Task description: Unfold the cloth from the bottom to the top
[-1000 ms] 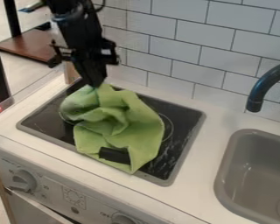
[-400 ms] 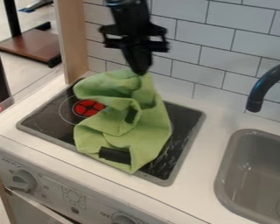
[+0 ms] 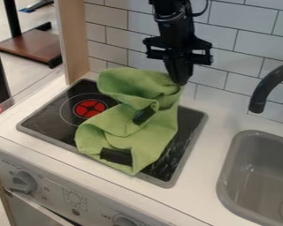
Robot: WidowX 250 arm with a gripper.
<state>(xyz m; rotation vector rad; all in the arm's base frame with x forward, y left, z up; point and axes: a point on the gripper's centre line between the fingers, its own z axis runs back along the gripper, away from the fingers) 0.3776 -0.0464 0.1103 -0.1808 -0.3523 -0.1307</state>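
Observation:
The black gripper (image 3: 180,82) hangs over the back right part of the stove, its fingers closed on the upper right corner of the green cloth (image 3: 154,148). That corner is lifted a little. From there the cloth runs down toward the stove's front edge, with a loose fold bulging to the upper left and another fold across its middle. Black patches on the cloth show at its middle fold and near its front end.
The black stovetop (image 3: 44,115) has a red burner mark (image 3: 90,108) left of the cloth. At the right are a grey sink (image 3: 256,176) and a dark faucet (image 3: 259,103). A tiled wall (image 3: 244,48) stands behind, and a wooden post (image 3: 76,44) rises at the back left.
The gripper has moved right along the back of the stove, drawing the cloth's upper part with it. The red burner mark is uncovered, while the cloth's front end has stayed in place.

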